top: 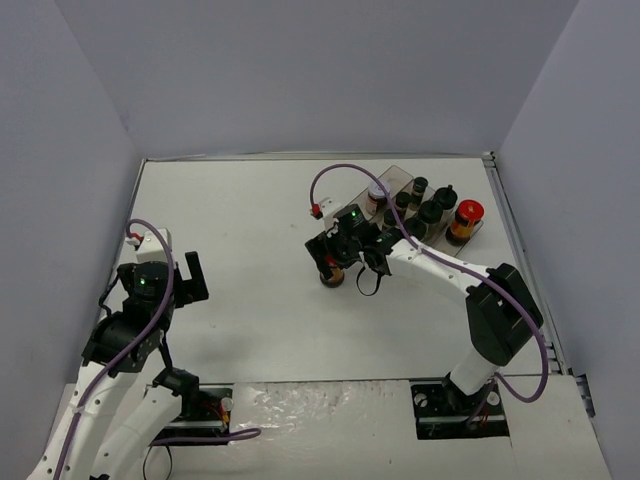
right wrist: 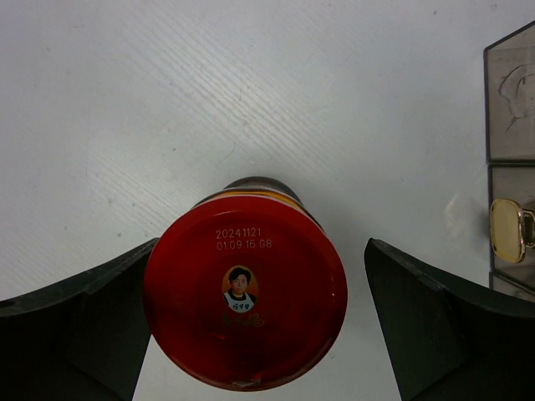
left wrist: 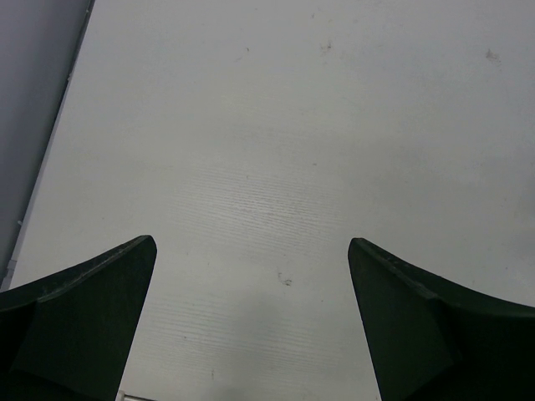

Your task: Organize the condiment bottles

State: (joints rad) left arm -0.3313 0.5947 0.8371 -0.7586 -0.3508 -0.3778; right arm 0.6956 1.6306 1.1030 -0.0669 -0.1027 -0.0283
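A red-capped jar [right wrist: 245,292] with brown contents stands upright on the white table, left of the tray. My right gripper [right wrist: 261,242] is open and straddles it; the cap sits against the left finger, and a gap shows before the right finger [right wrist: 418,317]. From above, this gripper [top: 336,262] covers most of that jar [top: 331,275]. The other condiment bottles stand in or by the clear tray [top: 395,172]: a second red-capped jar [top: 467,212], a white-lidded one [top: 377,192] and several black-capped ones [top: 430,212]. My left gripper [left wrist: 251,242] is open over bare table, far left [top: 190,275].
The tray's dark clear wall [right wrist: 510,100] is at the right edge of the right wrist view, with a gold-coloured clasp on it. Grey walls enclose the table on three sides. A purple cable [top: 330,180] loops above the right arm.
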